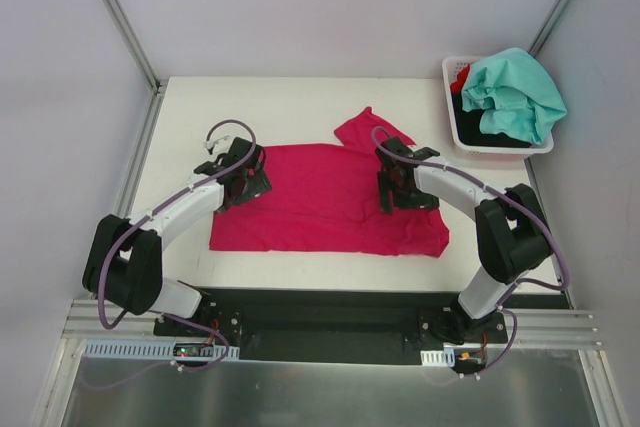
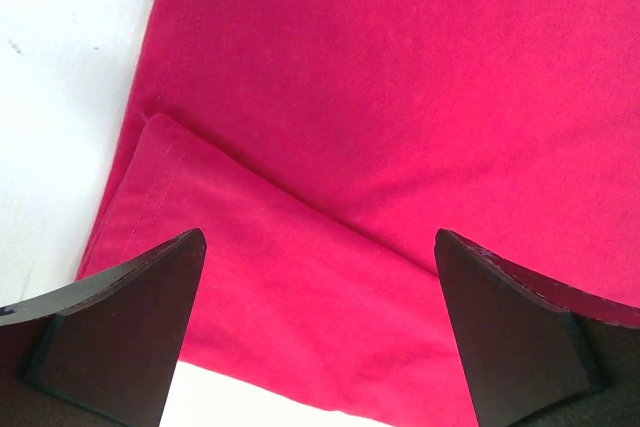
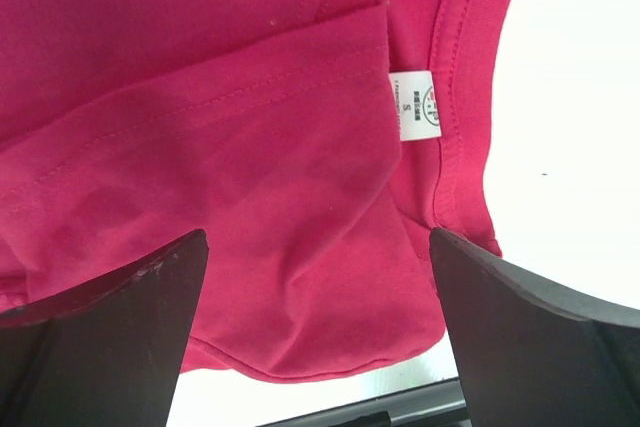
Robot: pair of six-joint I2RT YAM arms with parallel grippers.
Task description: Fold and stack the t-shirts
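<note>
Sewn at the neckline of the magenta-pink t-shirt [image 3: 200, 127] — a small white label [image 3: 418, 105]. Readable on it: the size letter "S", turned sideways in the right wrist view. Beside that, a round printed mark and a row of tiny characters — too small to make out.

From the top: sits high above and behind the arm bases, looks down and toward the far side, takes in the whole bench [image 1: 300, 97] from well back. From the left wrist: looks down past the left gripper [image 2: 320, 247], very near the left edge of the pink t-shirt [image 2: 400, 97]. From the right wrist: looks down past the right gripper [image 3: 318, 247], equally near, over the shirt's white label [image 3: 420, 105]. Overlaps the top view on shirt and bench only.
</note>
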